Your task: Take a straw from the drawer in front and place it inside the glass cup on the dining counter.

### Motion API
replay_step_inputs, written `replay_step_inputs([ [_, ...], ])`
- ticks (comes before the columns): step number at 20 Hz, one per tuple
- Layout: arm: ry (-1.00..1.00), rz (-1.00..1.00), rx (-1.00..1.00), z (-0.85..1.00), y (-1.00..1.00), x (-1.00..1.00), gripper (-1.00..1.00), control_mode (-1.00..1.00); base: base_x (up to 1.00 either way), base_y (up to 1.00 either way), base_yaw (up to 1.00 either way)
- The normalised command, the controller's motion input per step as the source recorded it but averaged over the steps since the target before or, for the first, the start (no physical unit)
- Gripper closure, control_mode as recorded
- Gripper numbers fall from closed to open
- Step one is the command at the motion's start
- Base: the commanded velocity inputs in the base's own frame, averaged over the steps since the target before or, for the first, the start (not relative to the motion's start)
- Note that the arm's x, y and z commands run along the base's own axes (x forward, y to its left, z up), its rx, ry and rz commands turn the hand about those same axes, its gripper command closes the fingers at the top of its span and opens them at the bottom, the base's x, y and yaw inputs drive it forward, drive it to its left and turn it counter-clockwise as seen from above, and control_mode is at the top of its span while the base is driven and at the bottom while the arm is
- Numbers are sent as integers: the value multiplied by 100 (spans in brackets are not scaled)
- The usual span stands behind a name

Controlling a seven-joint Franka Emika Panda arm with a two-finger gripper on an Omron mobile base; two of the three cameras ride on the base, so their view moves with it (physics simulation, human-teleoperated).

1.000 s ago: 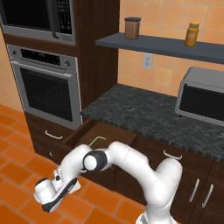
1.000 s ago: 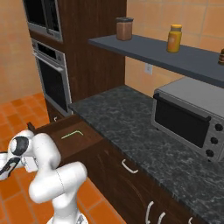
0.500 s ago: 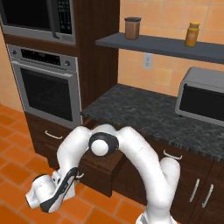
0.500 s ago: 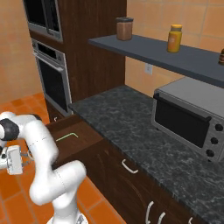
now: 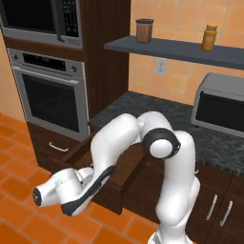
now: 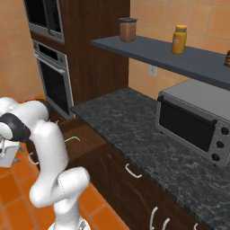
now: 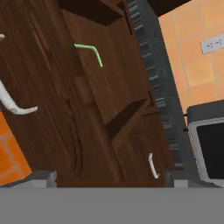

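1. My gripper (image 5: 40,196) hangs low before the drawer (image 7: 103,83), which stands pulled out; jaws spread, holding nothing.
2. The straw (image 7: 93,52) lies bent on the drawer's floor.

dark grained wood drawer (image 7: 87,100), smooth silvery metal handle (image 7: 13,103), speckled stone worktop (image 6: 134,130).
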Motion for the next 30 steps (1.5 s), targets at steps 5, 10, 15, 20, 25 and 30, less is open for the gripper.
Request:
replay_step_inputs([
  [5,-17,-25,29,100,-31,2,-100,-100,0,0,0],
  [10,-17,-32,45,100,-55,23,-100,-100,0,0,0],
  [15,-23,-20,75,79,-93,45,-100,-100,0,0,0],
  [20,-15,-22,83,-4,-100,69,-100,-100,0,0,0],
  [25,4,-2,64,-39,-53,94,-100,-100,0,0,0],
  [30,36,0,5,-26,14,100,-100,-100,0,0,0],
])
